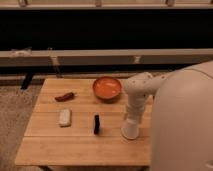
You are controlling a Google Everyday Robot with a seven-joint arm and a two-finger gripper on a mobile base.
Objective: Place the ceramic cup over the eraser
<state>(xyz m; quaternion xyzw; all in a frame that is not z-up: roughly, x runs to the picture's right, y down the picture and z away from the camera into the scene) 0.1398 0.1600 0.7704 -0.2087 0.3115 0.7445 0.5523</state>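
The pincer [132, 119] is hanging right of centre in the frame, directly over the ceramic cup [130, 132]; whether it is gripping the cup, or starting to lift it, I cannot tell. The eraser [96, 124] is lying just left of the cup, apart from it. Doing this well is probably requiring a clean lift, the mouth facing down, centring over the eraser, then lowering straight without nudging it.

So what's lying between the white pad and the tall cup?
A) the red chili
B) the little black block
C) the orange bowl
B: the eraser lies between the whitish pad and the ceramic cup, with the gripper down at the cup's top.
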